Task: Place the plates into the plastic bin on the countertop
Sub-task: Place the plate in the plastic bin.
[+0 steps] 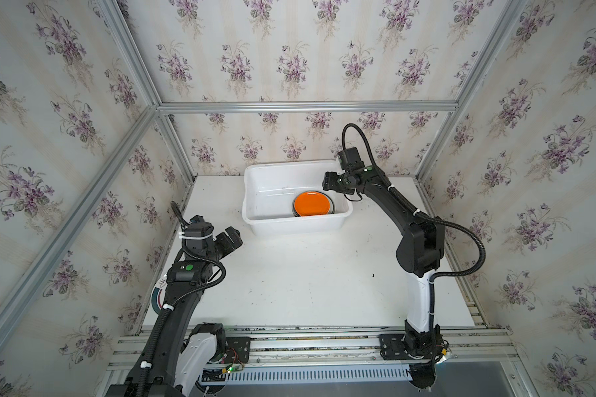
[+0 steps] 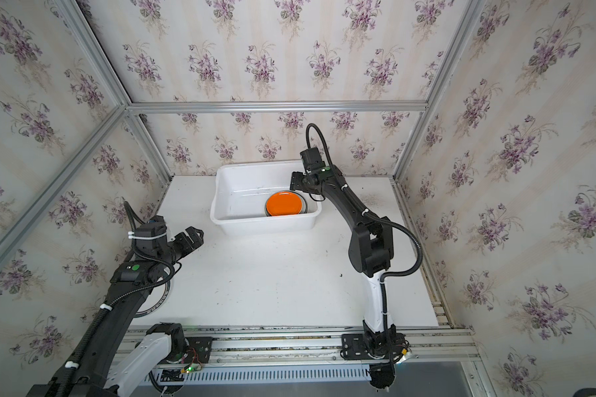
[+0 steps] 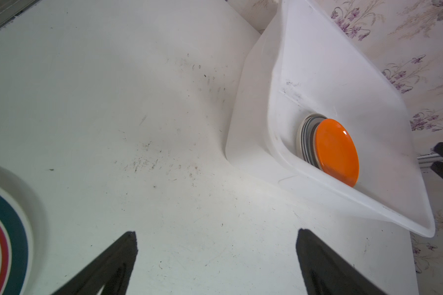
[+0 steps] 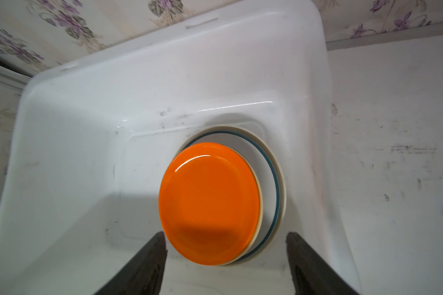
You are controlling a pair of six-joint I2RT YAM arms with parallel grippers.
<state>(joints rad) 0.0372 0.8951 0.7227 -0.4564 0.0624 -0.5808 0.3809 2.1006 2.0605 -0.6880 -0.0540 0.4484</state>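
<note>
Right gripper [image 4: 226, 235] hangs over the plastic bin [image 1: 255, 220], jaws apart and empty. The orange plate [image 4: 210, 201] sits atop the plate stack [image 4: 271, 178] inside. Left gripper [image 3: 216, 232] gapes wide, holding nothing, above the countertop [image 1: 307, 275], with a teal-ringed plate [image 3: 10, 224] lying nearby.

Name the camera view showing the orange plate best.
Right wrist view: the orange plate appears large and nearly whole atop the stack. Both top views show it small; the left wrist view shows it slanted, partly behind the wall of the plastic bin.
</note>
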